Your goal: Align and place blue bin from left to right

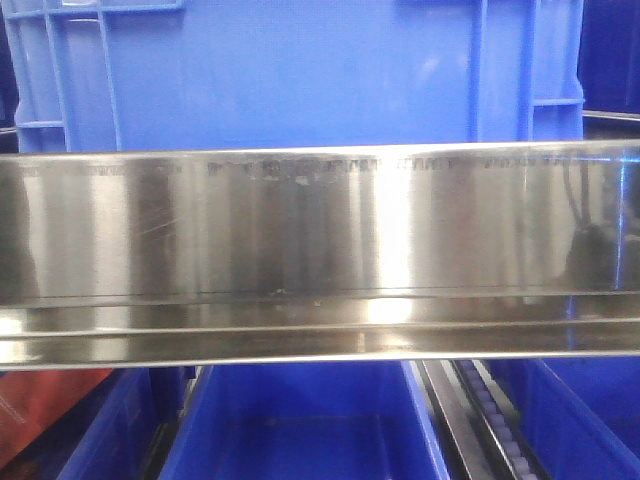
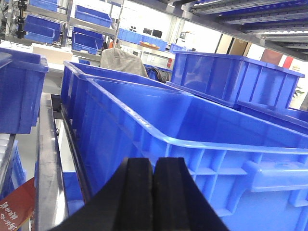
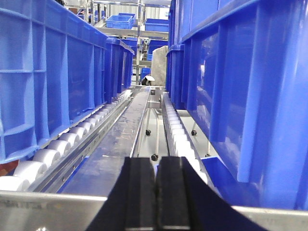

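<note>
Keeping both hands closed and empty, left hand (image 2: 153, 192) beside the blue bin (image 2: 202, 139), right hand (image 3: 156, 192) over the roller track (image 3: 62, 144), I judge pushing suits alignment.

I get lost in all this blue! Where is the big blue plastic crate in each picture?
Front: the big blue plastic crate fills the top, above the shiny steel rail.
Left wrist: cannot tell which crate it is.
Right wrist: probably the left wall; same rail along the bottom.
</note>
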Controlling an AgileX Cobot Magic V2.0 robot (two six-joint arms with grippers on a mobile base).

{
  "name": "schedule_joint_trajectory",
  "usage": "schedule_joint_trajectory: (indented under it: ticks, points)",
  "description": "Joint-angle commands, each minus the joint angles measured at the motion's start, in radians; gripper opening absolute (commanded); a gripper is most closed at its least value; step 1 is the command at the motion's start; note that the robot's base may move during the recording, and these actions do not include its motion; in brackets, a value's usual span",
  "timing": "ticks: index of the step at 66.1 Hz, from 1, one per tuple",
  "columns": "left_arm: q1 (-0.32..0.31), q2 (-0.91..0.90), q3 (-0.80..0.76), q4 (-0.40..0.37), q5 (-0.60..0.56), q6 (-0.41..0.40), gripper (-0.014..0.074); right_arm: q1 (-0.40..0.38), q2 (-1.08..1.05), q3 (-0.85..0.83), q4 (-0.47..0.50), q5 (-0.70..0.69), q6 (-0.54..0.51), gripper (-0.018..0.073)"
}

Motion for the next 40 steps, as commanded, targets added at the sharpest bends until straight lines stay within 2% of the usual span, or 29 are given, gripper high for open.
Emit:
schedule_joint_trajectory:
  ticks: [1,29,40]
  points:
    - [-0.007,-0.003,0.000,0.007,-0.027,0.001,-0.0111,-0.004,-0.004,0.002,0.004,-0.022,-0.008,-0.0078]
    - [-0.004,-0.003,0.004,0.020,-0.019,0.002,-0.0111,-0.004,-0.004,0.002,0.004,-0.022,-0.008,-0.0078]
    - [0.062,-0.050,0.051,-0.058,-0.019,0.027,-0.0111,-0.004,-0.004,0.002,0.004,-0.022,-0.008,-0.0078]
